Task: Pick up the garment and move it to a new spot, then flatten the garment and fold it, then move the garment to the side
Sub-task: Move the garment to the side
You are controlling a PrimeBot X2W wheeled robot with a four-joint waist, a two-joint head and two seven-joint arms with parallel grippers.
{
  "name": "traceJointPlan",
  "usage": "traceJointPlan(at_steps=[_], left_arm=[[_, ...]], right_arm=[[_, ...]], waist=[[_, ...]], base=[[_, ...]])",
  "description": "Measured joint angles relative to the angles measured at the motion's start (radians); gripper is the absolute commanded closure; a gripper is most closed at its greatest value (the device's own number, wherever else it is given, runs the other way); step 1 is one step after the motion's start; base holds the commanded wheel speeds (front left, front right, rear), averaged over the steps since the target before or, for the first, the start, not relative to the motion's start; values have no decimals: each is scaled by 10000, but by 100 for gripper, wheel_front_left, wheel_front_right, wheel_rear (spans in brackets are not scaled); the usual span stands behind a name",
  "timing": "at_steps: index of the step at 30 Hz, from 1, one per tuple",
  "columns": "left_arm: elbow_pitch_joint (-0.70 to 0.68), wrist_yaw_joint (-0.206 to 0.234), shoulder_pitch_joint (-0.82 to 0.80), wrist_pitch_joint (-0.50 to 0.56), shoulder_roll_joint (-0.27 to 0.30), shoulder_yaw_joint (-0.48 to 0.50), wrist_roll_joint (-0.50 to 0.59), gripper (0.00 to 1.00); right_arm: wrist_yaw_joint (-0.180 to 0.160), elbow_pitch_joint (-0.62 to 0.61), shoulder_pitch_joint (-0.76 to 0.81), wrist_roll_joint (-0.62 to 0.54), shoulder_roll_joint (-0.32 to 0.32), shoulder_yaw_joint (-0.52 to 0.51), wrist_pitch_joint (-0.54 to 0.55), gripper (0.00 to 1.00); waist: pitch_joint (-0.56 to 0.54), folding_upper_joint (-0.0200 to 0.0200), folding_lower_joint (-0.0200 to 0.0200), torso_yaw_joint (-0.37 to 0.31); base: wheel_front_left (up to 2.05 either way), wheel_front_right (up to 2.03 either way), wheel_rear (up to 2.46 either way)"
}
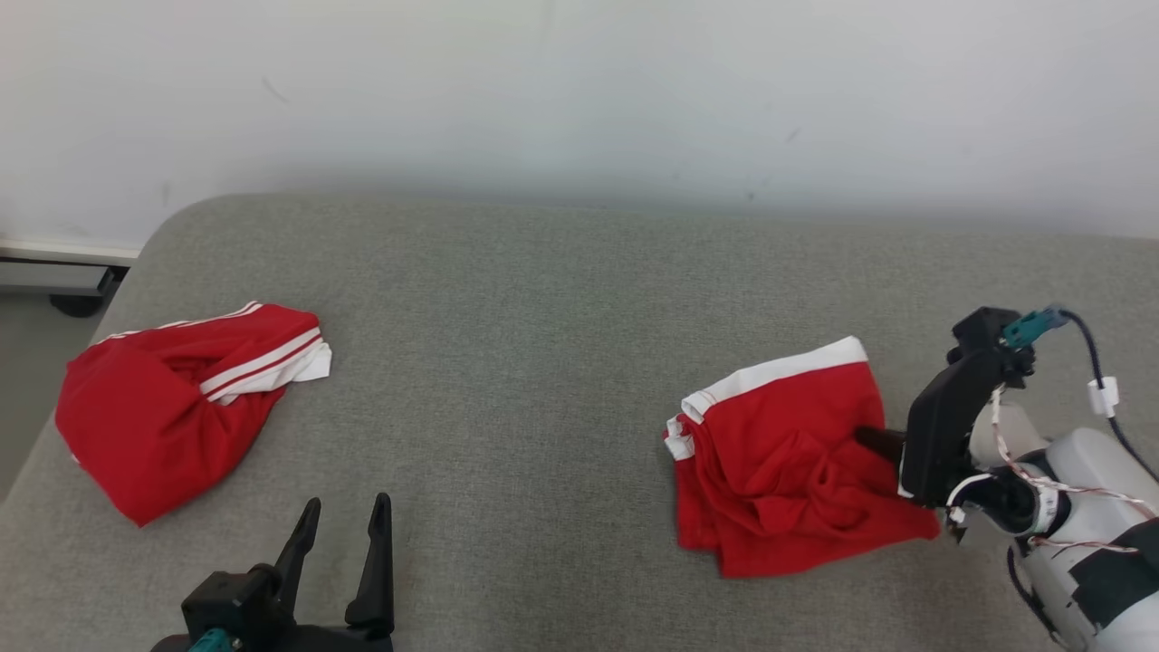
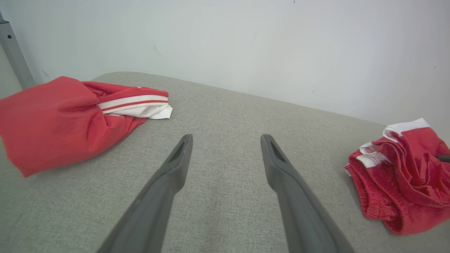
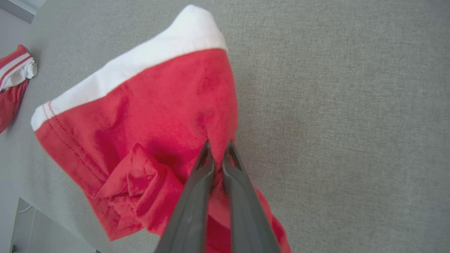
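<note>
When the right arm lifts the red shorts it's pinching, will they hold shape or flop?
Probably flop: the red shorts lie crumpled in soft folds, so most would likely hang below the right gripper, its jaws closed on one fold. Likely light, being thin cloth. Dragged, they'd probably bunch on the grey cushion.
</note>
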Motion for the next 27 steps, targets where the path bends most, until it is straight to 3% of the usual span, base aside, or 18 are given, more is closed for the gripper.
traceJointPlan(at_steps=[12,23,27], left_arm=[[-33,-2,43,-69,-8,-36,-27,0],[-169,-15,41,-67,42,-35,-98,0],[-259,-92,34,-67,75,-31,-98,0]], right_arm=[[196,-151,-671,-71,-1129,-353,159,100],[6,-173,-1187,-263,-1636,-487,416,100],[-205,-46,-1337,-263,-1774,-658,424,100]], waist=[[4,0,0,-549],[424,0,-1,-687],[650,0,0,-737]], base=[[0,0,0],[0,0,0],[0,0,0]])
